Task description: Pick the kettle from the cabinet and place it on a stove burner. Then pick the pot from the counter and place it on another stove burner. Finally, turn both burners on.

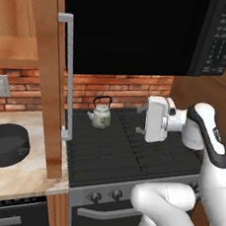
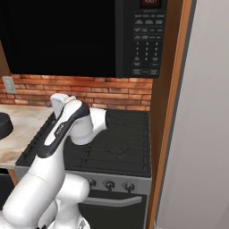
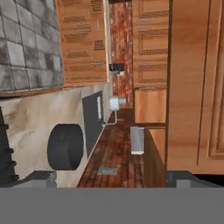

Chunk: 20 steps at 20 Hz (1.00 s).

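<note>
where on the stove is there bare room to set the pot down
The front grates of the cooktop, between the kettle at back left and the knobs, are bare. The back row is crowded by kettle and open hand. The pot waits on the counter.

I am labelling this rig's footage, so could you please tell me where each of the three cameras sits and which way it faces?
Left base view: behind the arm's left, looking forward and down at the cooktop, kettle and pot; arm at right.
Right base view: behind the arm's right, facing the same cooktop and microwave; arm at lower left.
Hand view: on the hand, rolled sideways, looking along the counter toward the pot; fingertips at bottom.
All three share the pot.
</note>
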Motion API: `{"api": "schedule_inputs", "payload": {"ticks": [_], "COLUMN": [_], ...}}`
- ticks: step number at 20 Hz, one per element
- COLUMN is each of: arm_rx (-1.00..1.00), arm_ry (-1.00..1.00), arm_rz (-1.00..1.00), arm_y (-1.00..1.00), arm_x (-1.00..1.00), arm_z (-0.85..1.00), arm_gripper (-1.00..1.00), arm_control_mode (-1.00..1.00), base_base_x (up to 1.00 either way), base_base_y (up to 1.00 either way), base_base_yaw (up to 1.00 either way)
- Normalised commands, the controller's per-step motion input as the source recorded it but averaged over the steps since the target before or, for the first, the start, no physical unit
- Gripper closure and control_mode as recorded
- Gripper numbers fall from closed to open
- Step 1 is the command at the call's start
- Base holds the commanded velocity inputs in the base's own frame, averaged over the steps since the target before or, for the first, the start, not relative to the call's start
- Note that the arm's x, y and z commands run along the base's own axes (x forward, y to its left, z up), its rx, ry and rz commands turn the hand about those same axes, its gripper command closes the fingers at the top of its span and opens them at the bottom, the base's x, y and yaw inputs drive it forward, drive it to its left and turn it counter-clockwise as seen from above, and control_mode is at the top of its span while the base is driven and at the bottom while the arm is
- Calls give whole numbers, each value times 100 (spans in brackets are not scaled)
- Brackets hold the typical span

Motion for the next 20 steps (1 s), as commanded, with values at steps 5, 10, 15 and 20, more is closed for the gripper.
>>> {"api": "schedule_inputs", "payload": {"ticks": [5, 10, 15, 20], "arm_rx": [-19, -20, -20, -17], "arm_ry": [-18, -14, -10, -8], "arm_rz": [-8, -12, -12, -8], "arm_y": [3, 6, 6, 8], "arm_x": [-45, -34, -25, -18], "arm_z": [9, 0, 0, 0], "arm_gripper": [-100, -100, -100, -100], "arm_control_mode": [-100, -100, -100, -100], "base_base_x": [0, 0, 0, 0], "base_base_y": [0, 0, 0, 0], "base_base_yaw": [0, 0, 0, 0]}}
